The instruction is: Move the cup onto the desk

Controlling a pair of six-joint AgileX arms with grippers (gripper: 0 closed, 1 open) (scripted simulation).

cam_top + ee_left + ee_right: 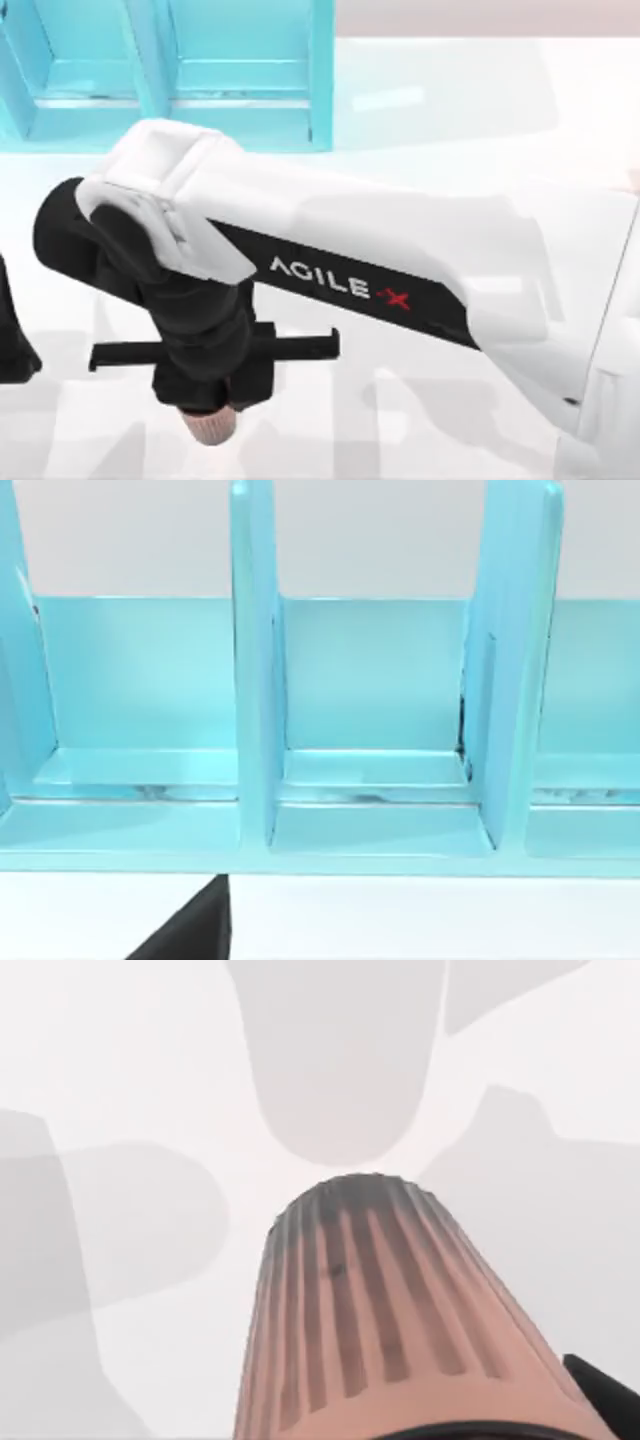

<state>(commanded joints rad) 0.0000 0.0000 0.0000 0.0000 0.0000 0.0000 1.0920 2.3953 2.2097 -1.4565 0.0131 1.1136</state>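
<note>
The ribbed pinkish-brown cup (211,428) hangs below the right gripper (205,400), near the front edge of the top view and well in front of the turquoise shelf unit (240,90). The right wrist view looks down the length of the cup (380,1330): its narrower closed end points toward the white surface (120,1060), with soft grey shadows lying on that surface beyond it. Whether the cup touches the surface cannot be told. The jaws are clenched on the cup's wider end, a black fingertip (605,1385) just beside its rim.

The white right arm (400,270), marked AGILE X, stretches from the right side across the surface (480,110) to a point in front of the shelf unit's open compartments.

A dark part of the left arm (12,340) sits at the left edge, in front of the shelf unit. Its wrist camera faces the shelf unit (360,730) head-on; the state of its jaws cannot be told.
</note>
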